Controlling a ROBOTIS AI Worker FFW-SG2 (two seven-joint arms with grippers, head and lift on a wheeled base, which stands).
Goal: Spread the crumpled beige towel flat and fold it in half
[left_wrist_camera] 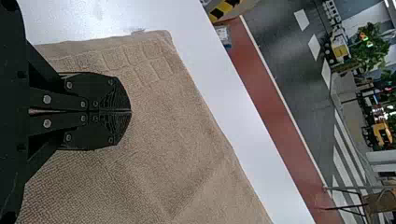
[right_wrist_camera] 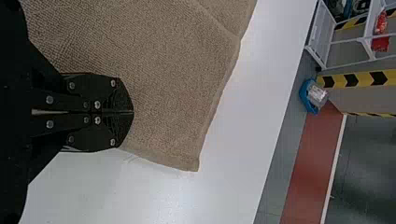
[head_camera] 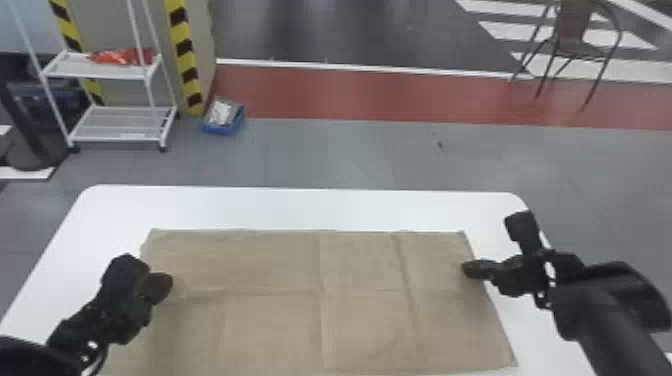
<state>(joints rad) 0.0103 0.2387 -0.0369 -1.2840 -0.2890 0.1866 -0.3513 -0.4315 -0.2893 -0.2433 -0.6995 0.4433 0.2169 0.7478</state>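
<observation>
Left end effector [head_camera: 162, 287] and right end effector [head_camera: 470, 269], narrowed, perhaps touch towel [head_camera: 275, 265] near side edges, table [head_camera: 300, 207] beyond.

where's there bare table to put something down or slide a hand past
There's a bare strip on the table between the towel's far edge and the table's far rim. Another patch lies left of the towel, beyond the left pincer. It's crowded at the towel's left and right sides, by the left pincer and right pincer.

left gripper [head_camera: 166, 286]: fingers [left_wrist_camera: 116, 97] together | right gripper [head_camera: 467, 269]: fingers [right_wrist_camera: 119, 98] together
</observation>
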